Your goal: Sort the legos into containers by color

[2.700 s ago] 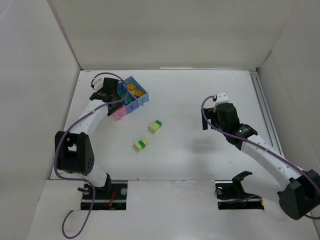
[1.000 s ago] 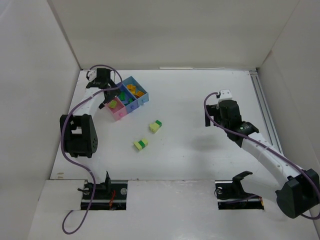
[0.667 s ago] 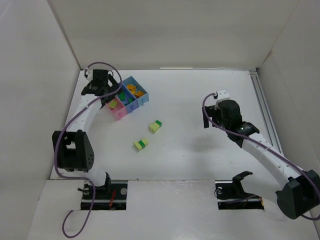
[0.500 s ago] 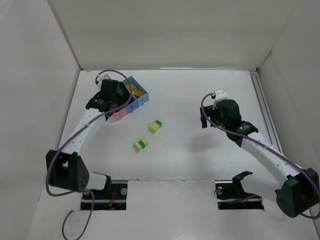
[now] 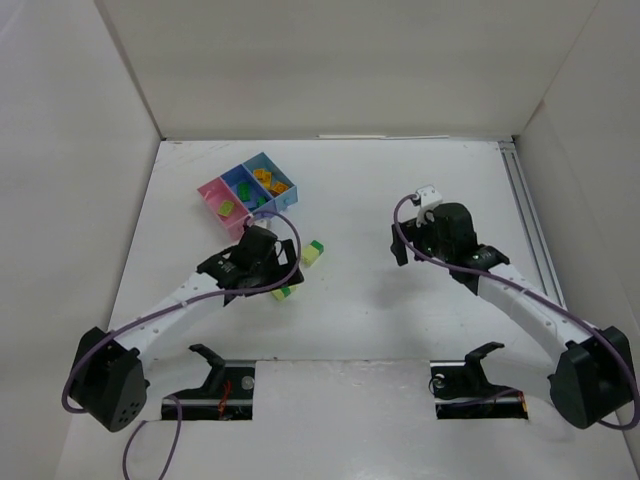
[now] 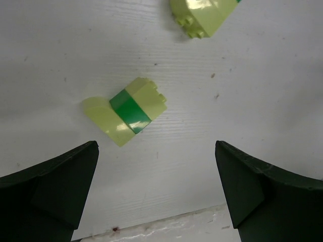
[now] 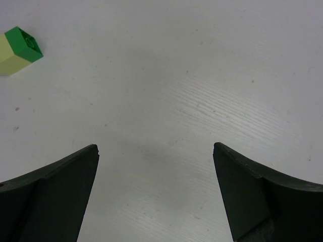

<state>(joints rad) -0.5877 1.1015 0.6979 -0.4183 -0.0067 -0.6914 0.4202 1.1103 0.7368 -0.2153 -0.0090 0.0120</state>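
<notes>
Two pale yellow legos with green bands lie on the white table. One lego [image 5: 314, 253] lies near the middle and shows at the upper left of the right wrist view [image 7: 17, 50]. The other lego [image 6: 128, 112] lies just ahead of my left gripper [image 6: 156, 146], whose jaws are open and empty. From above, that lego [image 5: 285, 292] peeks out beside the left gripper [image 5: 268, 283]. The containers [image 5: 212, 190], pink and blue bins at the back left, hold orange, lime and dark green bricks. My right gripper [image 7: 155, 147] hangs open over bare table, right of the legos [image 5: 399, 244].
White walls close in the table on the left, back and right. A metal rail [image 5: 527, 215] runs along the right edge. The arm bases and their cable slots sit at the near edge.
My left arm has swung from the containers down toward the near lego, and its jaws have opened wide. The right gripper has drifted slightly left.
</notes>
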